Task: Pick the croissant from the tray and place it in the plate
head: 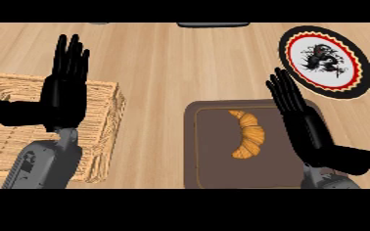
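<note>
I see the wooden counter [159, 63], a wicker basket [101, 127] at the left and the brown tray [209, 161] at lower centre. The plate [343, 76] is at the upper right. My left hand [63, 90] rests spread over the basket. My right hand [303, 120], fingers straight, hovers at the tray's right edge. The croissant [248, 133] lies on the tray, untouched. My worry is that closing from this side could nudge it leftward rather than catch it.

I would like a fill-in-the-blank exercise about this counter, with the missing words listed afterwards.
1. The croissant lies on the brown ____.
2. The plate stands on the robot's ____ side.
3. ____ hand touches the croissant: the left hand and the right hand are both open.

Missing words: tray; right; Neither.
</note>
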